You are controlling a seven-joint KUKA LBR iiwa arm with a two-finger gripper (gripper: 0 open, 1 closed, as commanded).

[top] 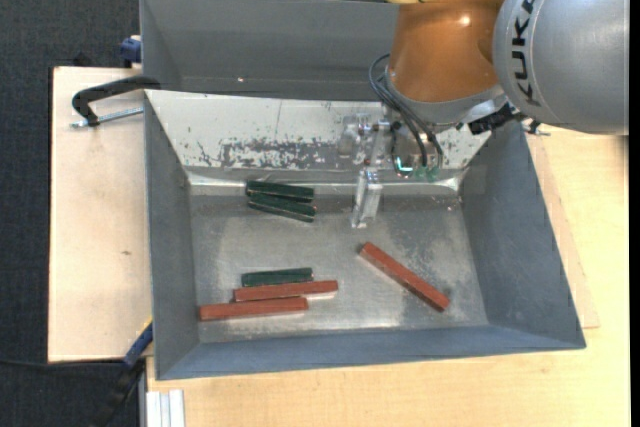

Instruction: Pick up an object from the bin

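Camera view: fingers (364, 213) pressed together between two green sticks (281, 198) and a slanted red stick (404, 277).

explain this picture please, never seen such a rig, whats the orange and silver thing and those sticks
It is a robot arm with an orange cover, reaching in from the right; the camera looks down from above. Its gripper hangs over the back of a grey metal bin, carrying nothing visible. On the floor lie flat bars: two dark green bars left of the gripper, a slanted reddish-brown bar nearer the front, and at front left one green bar beside two reddish-brown bars.
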